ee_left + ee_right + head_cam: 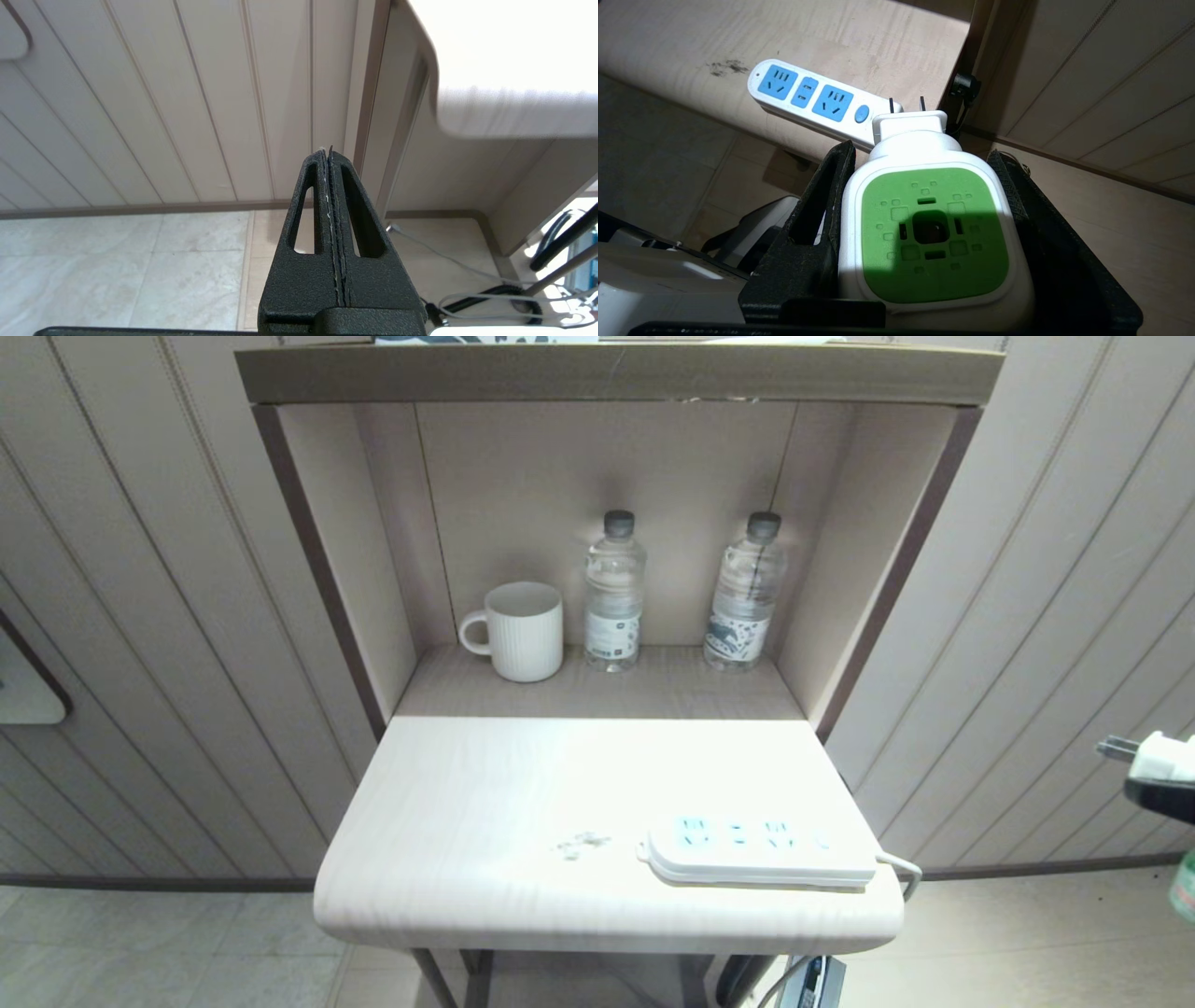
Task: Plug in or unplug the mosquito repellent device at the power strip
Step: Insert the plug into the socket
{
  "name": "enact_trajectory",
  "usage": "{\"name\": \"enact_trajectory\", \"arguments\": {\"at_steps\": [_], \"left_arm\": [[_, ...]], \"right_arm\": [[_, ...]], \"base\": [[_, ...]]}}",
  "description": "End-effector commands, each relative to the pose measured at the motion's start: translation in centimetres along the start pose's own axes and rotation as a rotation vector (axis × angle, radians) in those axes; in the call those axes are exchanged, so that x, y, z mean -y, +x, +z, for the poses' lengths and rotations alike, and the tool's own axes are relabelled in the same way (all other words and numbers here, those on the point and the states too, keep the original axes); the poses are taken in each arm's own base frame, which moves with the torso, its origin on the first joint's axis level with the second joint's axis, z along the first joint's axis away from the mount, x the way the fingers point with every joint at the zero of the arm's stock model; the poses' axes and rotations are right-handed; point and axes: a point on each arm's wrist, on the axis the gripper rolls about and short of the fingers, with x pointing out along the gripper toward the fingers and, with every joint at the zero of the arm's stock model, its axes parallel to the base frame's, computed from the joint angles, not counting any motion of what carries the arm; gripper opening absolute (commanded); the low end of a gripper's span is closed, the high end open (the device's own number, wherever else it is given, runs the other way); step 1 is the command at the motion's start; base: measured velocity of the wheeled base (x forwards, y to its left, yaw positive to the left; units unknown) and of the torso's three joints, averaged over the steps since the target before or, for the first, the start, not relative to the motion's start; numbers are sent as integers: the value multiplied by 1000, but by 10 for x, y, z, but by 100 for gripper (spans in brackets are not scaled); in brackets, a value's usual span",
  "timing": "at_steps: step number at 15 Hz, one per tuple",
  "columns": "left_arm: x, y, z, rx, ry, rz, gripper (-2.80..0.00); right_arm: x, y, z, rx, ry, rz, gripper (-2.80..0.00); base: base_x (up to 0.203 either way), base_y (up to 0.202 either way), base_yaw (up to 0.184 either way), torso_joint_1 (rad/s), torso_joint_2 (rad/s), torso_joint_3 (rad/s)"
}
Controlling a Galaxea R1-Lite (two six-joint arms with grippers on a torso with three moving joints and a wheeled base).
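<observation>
Right wrist view: my right gripper (924,219) is clamping the mosquito repellent device (931,233) by its smooth, rigid white sides, prongs pointing toward the power strip (810,100) lying on the table (467,821). It looks light, possibly slippery. My left gripper (329,154) is hanging closed, empty.

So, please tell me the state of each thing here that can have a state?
mosquito repellent device: unplugged, held in the air, prongs pointing towards the strip.
power strip: flat on the table, all sockets empty.
right pincer: shut on the device, off the table's right edge.
left pincer: shut, empty, parked low beside the table.
two water bottles: upright, capped.
mug: upright.
</observation>
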Motion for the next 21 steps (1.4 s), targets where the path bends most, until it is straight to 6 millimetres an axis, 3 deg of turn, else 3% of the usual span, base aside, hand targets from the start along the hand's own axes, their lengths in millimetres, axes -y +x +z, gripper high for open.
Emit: {"name": "enact_trajectory", "arguments": {"at_steps": [1,16,21], "left_arm": [[0,0,0,0,0,-1,-280],[0,0,0,-1,0,0,-280],[0,0,0,-1,0,0,-280]], "right_arm": [[1,1,-1,-8,2,-5,-280],[1,8,0,-24,4,-1,-280],[1,10,1,-29,7,-4,-280]], "base": [[0,0,0,188,-438,-257],[0,0,0,233,-526,-288],[0,0,0,80,-162,-86]]}}
